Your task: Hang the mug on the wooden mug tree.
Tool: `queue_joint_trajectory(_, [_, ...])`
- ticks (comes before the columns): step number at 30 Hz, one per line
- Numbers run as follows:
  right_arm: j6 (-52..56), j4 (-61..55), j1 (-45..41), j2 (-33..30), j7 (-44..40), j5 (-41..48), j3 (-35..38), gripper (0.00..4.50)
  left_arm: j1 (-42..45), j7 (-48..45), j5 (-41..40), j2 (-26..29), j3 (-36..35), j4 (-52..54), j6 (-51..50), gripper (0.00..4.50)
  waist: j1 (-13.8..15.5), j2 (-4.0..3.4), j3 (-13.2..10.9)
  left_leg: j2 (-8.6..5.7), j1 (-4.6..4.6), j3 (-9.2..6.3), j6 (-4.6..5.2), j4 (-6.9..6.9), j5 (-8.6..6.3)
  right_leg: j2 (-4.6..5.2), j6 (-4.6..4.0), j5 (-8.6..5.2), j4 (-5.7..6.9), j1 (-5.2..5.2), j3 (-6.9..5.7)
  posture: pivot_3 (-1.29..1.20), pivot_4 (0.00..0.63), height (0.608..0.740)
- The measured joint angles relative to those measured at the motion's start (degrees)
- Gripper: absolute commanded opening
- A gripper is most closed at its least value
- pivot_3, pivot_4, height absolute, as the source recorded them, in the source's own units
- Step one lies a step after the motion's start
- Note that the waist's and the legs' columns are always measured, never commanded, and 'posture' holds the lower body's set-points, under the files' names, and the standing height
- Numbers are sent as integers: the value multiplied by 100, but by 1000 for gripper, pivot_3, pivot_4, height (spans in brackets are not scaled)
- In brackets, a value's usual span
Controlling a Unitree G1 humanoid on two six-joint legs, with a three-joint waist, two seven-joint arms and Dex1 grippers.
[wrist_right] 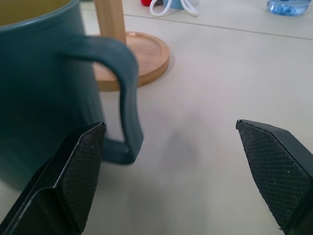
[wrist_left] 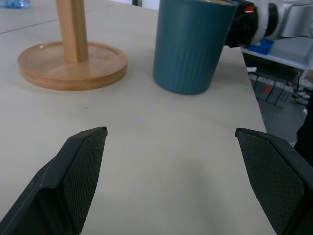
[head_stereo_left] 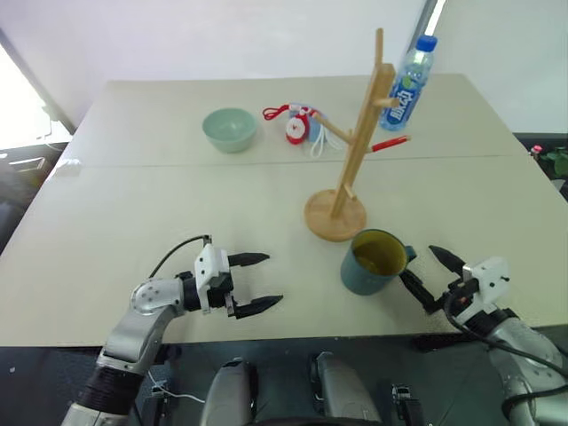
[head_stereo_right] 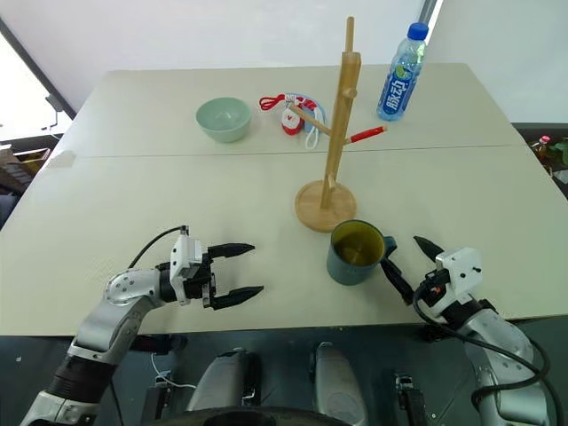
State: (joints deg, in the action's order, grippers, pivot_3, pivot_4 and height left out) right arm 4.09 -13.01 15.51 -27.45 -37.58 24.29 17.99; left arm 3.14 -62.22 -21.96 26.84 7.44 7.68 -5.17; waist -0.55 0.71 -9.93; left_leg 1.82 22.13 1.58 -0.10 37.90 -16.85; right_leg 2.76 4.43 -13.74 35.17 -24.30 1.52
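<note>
The dusty blue-grey cylindrical mug (head_stereo_left: 374, 262) stands upright just beside the light-wood mug tree's (head_stereo_left: 352, 151) round base; its handle faces my right claw (head_stereo_left: 424, 277), spread wide, empty, nearer; my left claw (head_stereo_left: 257, 282), also wide, sits farther off.
</note>
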Motion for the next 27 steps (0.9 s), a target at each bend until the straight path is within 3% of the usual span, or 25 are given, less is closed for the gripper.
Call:
queue_joint_trajectory(16, [-3, 503, -557, 63, -115, -69, -224, 4419, -159, 110, -64, -32, 29, 213, 62, 4500, -11, 0, 2, -1, 4, -1, 1, 14, 1, -13, 2, 1, 17, -5, -1, 0, 150, 740])
queue_joint_trajectory(19, [-4, 577, -664, 124, -118, -82, -271, 3563, -90, 117, -138, 3, 29, 387, -73, 4500, -7, 1, 3, -2, 4, -1, 1, 15, 1, -14, 2, 1, 18, -4, -1, 0, 150, 740])
queue_joint_trajectory(25, [-6, 658, -757, 162, -223, -85, -404, 370, 4, 167, -236, 7, 29, 496, -273, 4500, -8, 1, 3, -6, 2, -1, 1, 16, 1, -17, 3, 2, 21, -4, -1, 0, 150, 740])
queue_joint_trajectory(26, [-6, 658, -756, 162, -231, -87, -405, 40, 2, 183, -236, 8, 29, 499, -294, 4500, -7, 1, 3, -6, 2, -1, 1, 16, 1, -17, 3, 2, 21, -3, -1, 0, 150, 740])
queue_joint_trajectory(27, [-11, 664, -748, 153, -258, -84, -405, 40, -3, 207, -236, 12, 28, 516, -305, 4500, -8, 1, 3, -6, 2, -1, 1, 17, 1, -17, 3, 2, 22, -3, -1, 0, 150, 740])
